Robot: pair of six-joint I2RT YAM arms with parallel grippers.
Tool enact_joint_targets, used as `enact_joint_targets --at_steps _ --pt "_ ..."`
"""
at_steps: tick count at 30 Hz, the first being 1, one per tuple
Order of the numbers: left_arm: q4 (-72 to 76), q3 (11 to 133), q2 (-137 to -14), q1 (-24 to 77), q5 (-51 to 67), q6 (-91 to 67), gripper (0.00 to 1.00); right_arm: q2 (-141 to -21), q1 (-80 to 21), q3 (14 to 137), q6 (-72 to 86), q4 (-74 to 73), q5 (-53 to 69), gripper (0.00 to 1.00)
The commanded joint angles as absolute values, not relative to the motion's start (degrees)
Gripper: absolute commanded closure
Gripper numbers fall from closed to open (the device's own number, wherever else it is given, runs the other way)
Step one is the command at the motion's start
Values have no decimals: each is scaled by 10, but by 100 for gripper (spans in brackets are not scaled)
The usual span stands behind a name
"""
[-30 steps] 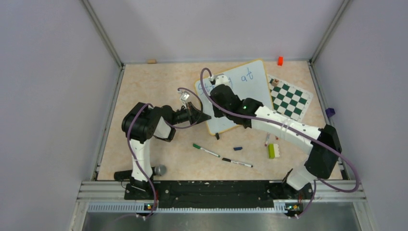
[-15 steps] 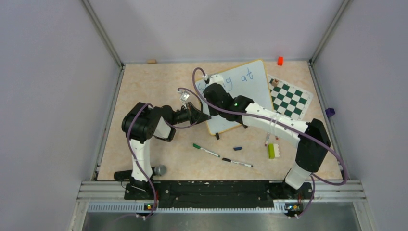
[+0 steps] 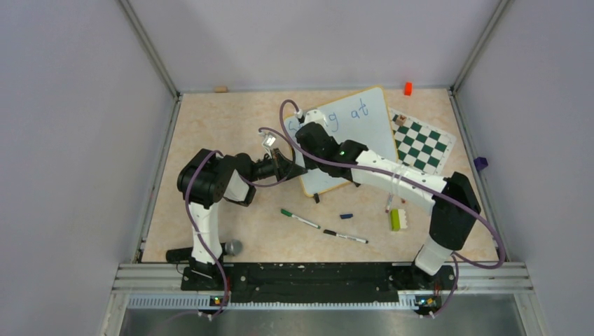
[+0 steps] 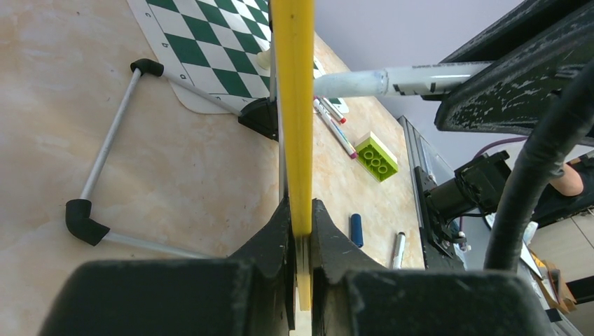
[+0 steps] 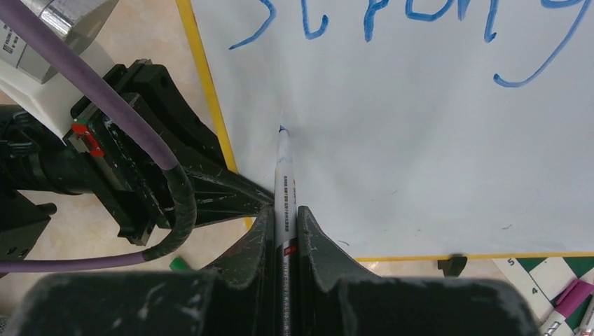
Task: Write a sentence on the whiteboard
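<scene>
- The marker [image 5: 284,182] runs straight out from the right jaws. Its blue tip is on the whiteboard [image 5: 420,161], under the start of the sentence [image 5: 368,24] and near the left edge; blank board lies to the tip's right.
- The right jaws are nearly closed, pinching the marker's barrel.
- The left jaws are clamped on the board's yellow rim [image 4: 293,105], steadying it on the worktop [image 3: 231,126].

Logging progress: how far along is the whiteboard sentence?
Done: the blue handwritten first line, "Strong at", on the white yellow-rimmed whiteboard. In hand: left claw clamps its edge; right claw holds a white marker, tip beneath that line. Left: further words; lower board is blank.
</scene>
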State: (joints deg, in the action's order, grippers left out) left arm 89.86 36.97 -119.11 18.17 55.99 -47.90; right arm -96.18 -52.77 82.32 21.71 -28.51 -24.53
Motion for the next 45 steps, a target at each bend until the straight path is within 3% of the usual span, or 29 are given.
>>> enact_joint_targets --at_steps 1,15,45 --pt "928 366 -1193 205 602 -437 100 -950 -531 800 227 -274 -244 100" --pt "928 366 -1192 204 603 -437 100 -929 -531 737 247 -273 -207 100" --pt "928 367 -1194 205 604 -438 100 -956 -509 818 214 -276 -222 100"
